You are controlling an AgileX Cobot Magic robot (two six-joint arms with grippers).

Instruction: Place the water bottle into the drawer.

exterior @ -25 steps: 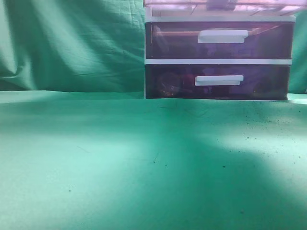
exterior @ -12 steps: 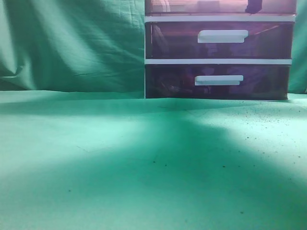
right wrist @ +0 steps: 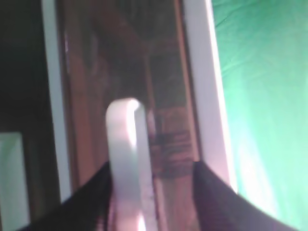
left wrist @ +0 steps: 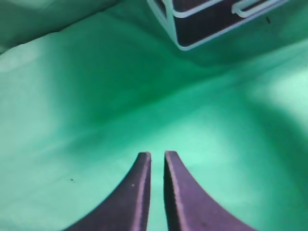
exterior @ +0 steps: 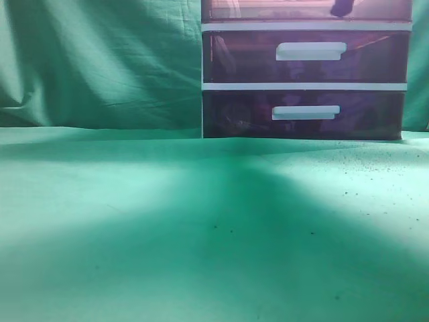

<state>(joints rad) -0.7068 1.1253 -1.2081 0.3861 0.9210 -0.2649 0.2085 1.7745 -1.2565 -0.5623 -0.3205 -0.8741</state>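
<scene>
Green cloth covers the worktop (exterior: 134, 235), where the left hand (left wrist: 157, 156) hovers nearly closed and empty, cabinet (left wrist: 207, 19) far ahead. Right hand (right wrist: 149, 192) points at the drawer (right wrist: 163, 96), fingers spread astride its white handle (right wrist: 126, 159). No bottle shows.

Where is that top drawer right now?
The top drawer sits at the upper right of the exterior view, above two dark drawers; in the right wrist view its white handle lies between the right gripper's fingers.
</scene>
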